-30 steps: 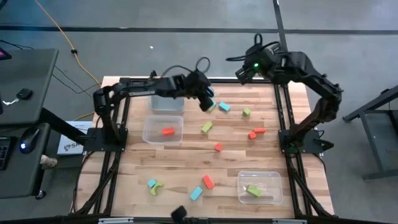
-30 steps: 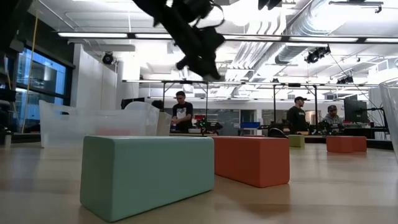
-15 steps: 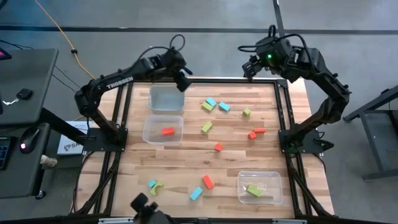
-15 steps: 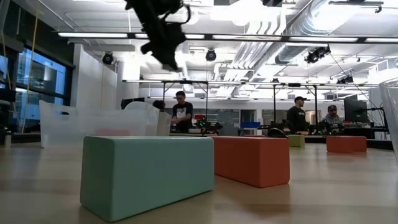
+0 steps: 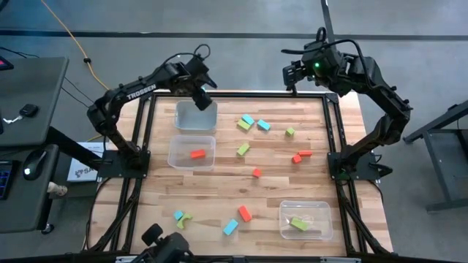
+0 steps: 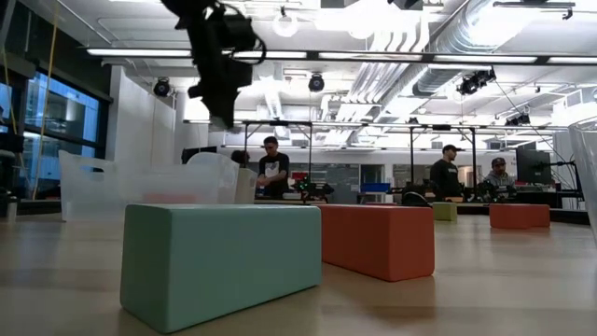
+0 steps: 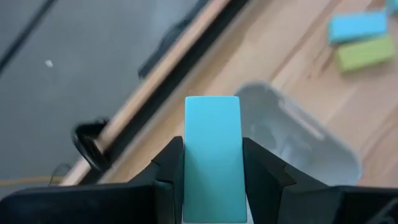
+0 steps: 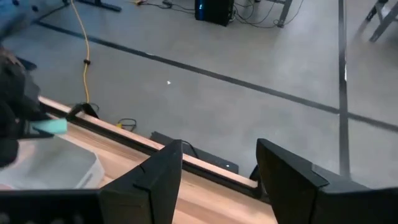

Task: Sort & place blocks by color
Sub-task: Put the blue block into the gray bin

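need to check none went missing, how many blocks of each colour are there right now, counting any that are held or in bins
cyan blocks: 5, one of them in the left tool
red blocks: 5
green blocks: 5
total: 15

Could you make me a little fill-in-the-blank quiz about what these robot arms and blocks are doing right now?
1. The left claw grips a ____ rectangular block.
2. It hangs above a clear plastic bin that holds ____ blocks.
3. The next clear bin holds one ____ block.
4. The right claw holds ____.

Missing words: cyan-blue; no; red-orange; nothing
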{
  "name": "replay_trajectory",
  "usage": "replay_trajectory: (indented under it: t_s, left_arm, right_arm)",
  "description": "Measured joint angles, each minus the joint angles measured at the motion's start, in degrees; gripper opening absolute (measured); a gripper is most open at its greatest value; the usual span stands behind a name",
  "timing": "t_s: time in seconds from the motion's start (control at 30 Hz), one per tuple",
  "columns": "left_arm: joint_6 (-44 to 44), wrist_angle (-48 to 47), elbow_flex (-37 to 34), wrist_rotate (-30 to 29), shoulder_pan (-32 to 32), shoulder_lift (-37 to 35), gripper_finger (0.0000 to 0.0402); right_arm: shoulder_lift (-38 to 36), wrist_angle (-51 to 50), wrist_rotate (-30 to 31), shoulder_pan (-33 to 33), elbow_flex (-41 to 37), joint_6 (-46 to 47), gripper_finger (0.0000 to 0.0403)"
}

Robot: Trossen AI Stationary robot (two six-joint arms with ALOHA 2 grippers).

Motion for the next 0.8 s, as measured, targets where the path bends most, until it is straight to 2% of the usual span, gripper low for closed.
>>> replay_trajectory:
  t_s: [0.1, 0.3, 0.8]
  left_arm:
    - [0.2, 0.5, -4.3, 0.4, 0.4, 0.0, 0.0095]
    - [0.3, 7.3, -10.6, 3.9, 0.4, 0.1, 0.0095]
    - [-0.4, 11.2, -17.7, 8.7, 0.7, 2.5, 0.0095]
  right_arm:
    - [0.0, -0.1, 0.0, 0.0, 0.0, 1.3, 0.0197]
    - [0.4, -0.1, 0.1, -0.1, 0.0, 3.2, 0.0197]
    - [1.7, -0.1, -0.1, -0.4, 0.0, 4.5, 0.0197]
